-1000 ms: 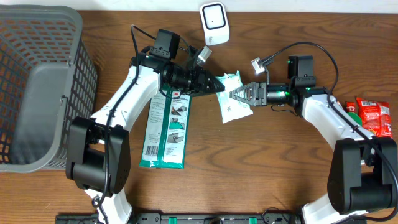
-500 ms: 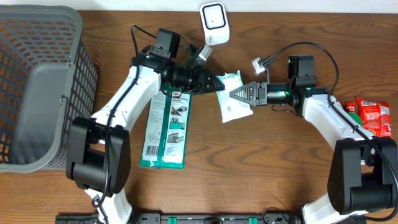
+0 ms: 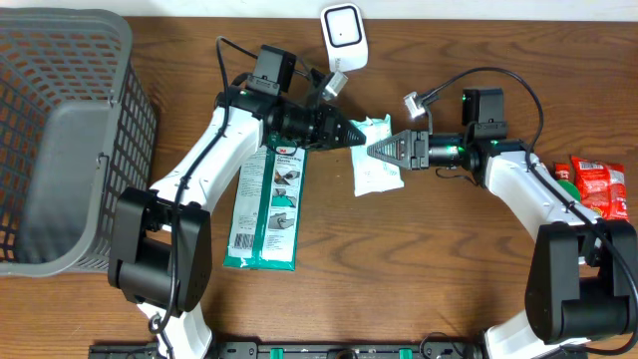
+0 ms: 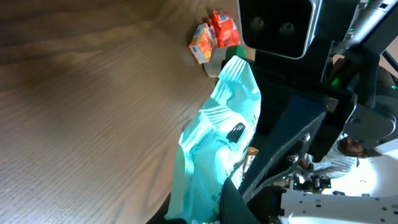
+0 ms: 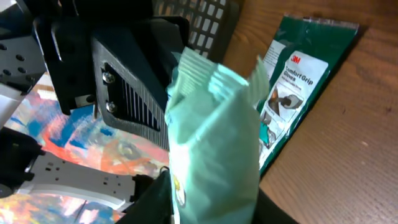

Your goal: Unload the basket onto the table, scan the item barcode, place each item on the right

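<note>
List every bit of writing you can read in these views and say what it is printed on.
"3M": on the green package lying on the table.
"Comfort Grip": same package, just under the logo; the line below it says "Gloves".
Mint pouch: dark print and a black block, too blurred to read.
Red packets: print too small to read.

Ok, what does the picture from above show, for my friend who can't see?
The left gripper and right gripper meet at a pale green packet above a wooden table, near a white scanner. A dark green pack lies nearby, a grey basket far left.
</note>
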